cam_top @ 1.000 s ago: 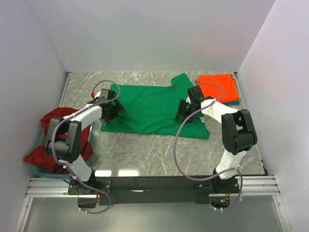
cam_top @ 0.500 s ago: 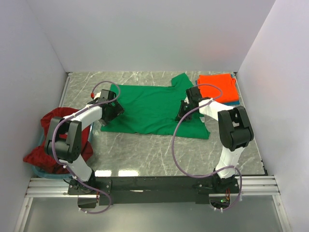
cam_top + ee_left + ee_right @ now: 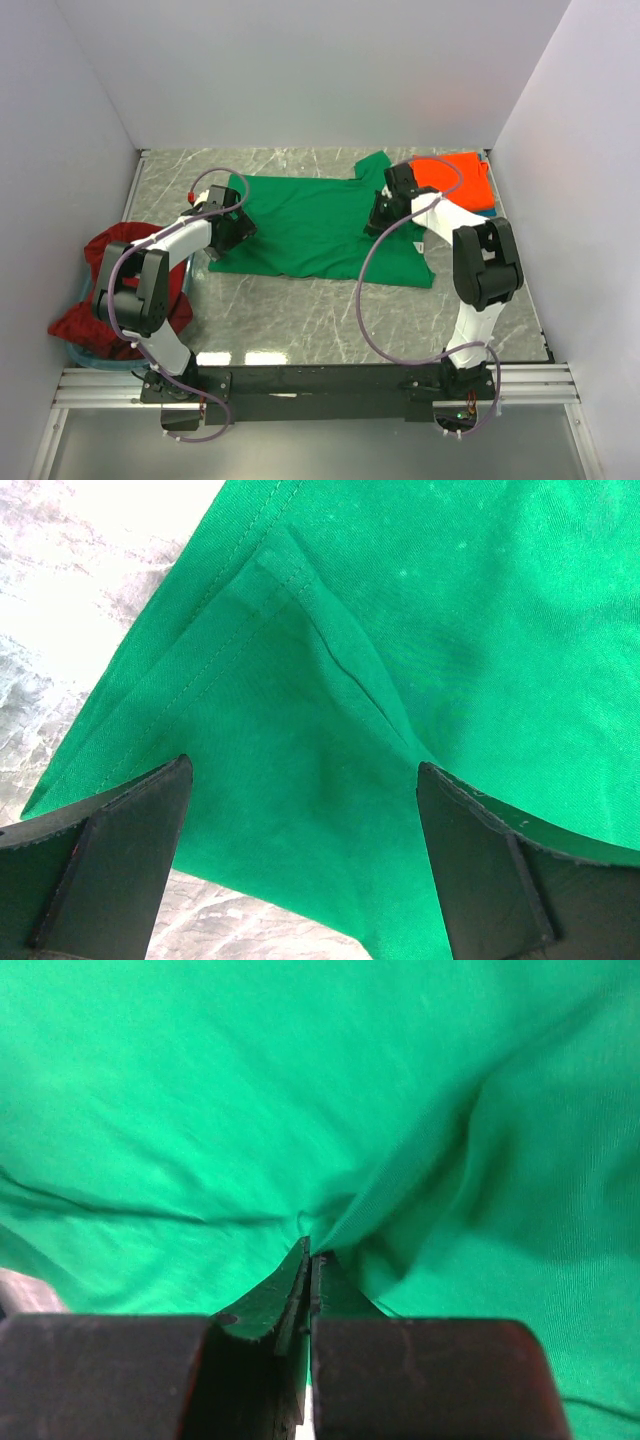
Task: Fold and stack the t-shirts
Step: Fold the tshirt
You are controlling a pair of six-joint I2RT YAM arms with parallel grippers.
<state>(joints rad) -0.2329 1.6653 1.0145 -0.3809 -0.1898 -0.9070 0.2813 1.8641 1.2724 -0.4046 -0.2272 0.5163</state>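
A bright green t-shirt [image 3: 310, 225] lies spread flat on the marble table [image 3: 300, 310]. My right gripper [image 3: 379, 214] is at the shirt's right side, and in the right wrist view it [image 3: 310, 1248] is shut on a pinched fold of the green cloth [image 3: 250, 1090]. My left gripper [image 3: 238, 226] hovers over the shirt's left edge. In the left wrist view its jaws [image 3: 303, 770] stand wide open over a folded-over corner of green fabric [image 3: 400, 630], holding nothing. A folded orange-red t-shirt [image 3: 455, 178] sits at the back right on a teal-blue one [image 3: 486, 212].
A dark red t-shirt [image 3: 85, 325] hangs out of a blue basket [image 3: 80, 352] at the left edge of the table. White walls close in the back and both sides. The arm bases stand on the black rail [image 3: 320, 385] at the near edge.
My right gripper has shut on the green cloth and moved a little toward the back of the table. The left arm has stayed where it was, open.
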